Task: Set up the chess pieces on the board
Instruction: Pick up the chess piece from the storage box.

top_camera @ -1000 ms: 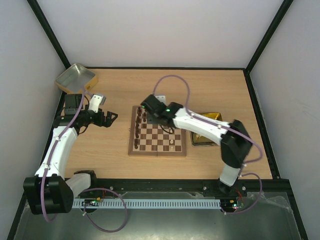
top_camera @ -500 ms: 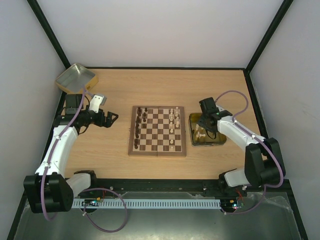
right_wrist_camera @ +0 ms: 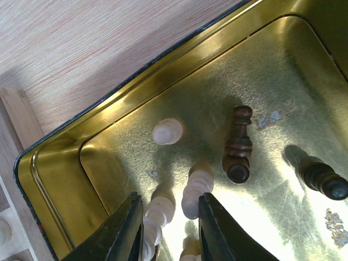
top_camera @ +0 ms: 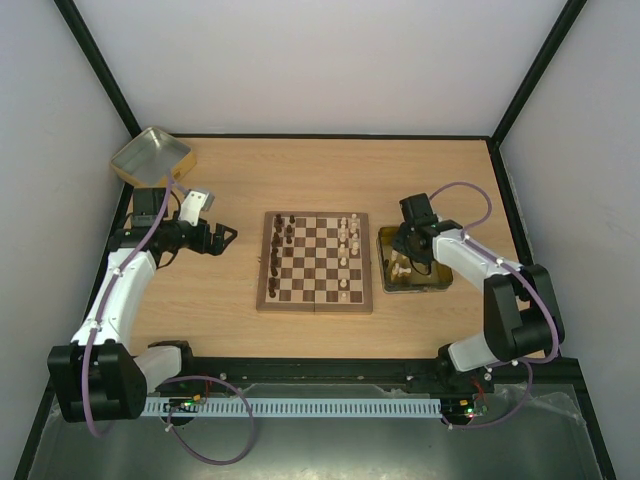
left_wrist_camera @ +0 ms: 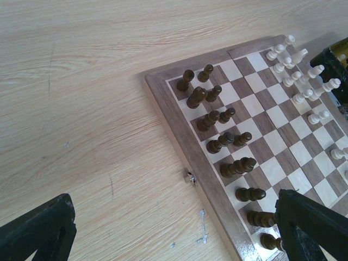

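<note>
Presently the wooden table [top_camera: 240, 180] carries the chessboard [top_camera: 315, 262] at its middle, with the gold tray [right_wrist_camera: 179, 70] just beside the board's right edge. The left gripper [top_camera: 222, 238] hangs wide open above the table left of the board. The right gripper [right_wrist_camera: 168, 209] is down inside the tray, fingers narrowly parted astride two loose cream pieces [right_wrist_camera: 194, 190]. Standing dark pieces [top_camera: 279, 248] fill the board's left files and standing cream pieces [top_camera: 347, 232] its right, while two stray dark pieces [right_wrist_camera: 238, 144] lie in the tray, one plainly on its side.
</note>
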`<action>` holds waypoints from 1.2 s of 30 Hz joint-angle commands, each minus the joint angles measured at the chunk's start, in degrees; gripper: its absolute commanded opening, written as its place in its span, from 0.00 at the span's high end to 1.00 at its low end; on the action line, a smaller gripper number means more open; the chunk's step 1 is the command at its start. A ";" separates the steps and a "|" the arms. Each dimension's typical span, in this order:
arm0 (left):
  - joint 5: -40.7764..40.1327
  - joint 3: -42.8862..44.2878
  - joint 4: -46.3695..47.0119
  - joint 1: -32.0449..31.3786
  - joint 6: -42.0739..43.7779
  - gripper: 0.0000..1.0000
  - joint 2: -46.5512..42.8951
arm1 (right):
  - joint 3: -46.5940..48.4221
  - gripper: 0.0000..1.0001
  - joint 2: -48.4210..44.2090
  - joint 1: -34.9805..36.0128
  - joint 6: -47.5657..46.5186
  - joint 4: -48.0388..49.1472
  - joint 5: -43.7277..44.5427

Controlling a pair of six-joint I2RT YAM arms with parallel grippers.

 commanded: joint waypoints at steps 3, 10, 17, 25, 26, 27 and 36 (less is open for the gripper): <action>1.13 -0.62 -0.52 -0.25 0.67 0.01 0.29 | -1.54 0.74 1.60 -0.33 -0.79 1.68 0.18; 1.09 -0.63 -0.49 -0.34 0.70 0.01 0.37 | -2.15 0.77 2.02 -0.46 -1.45 1.71 0.18; 1.09 -0.67 -0.41 -0.43 0.61 0.01 0.46 | -0.90 0.87 1.69 -0.47 -1.93 0.71 1.36; 1.09 -0.67 -0.49 -0.69 0.51 0.01 0.81 | 1.86 0.91 -0.08 -0.50 -3.18 -3.48 3.82; 1.08 -0.65 -0.49 -0.69 0.50 0.01 0.77 | 2.12 0.91 -0.58 -0.51 -3.21 -4.27 4.41; 1.01 -0.71 -0.41 -0.69 0.56 0.01 0.73 | 2.18 0.91 -1.15 -0.49 -3.25 -4.73 4.41; 1.05 -0.67 -0.47 -0.78 0.61 0.01 0.62 | 4.14 0.91 -7.36 -0.10 -3.38 -9.16 5.46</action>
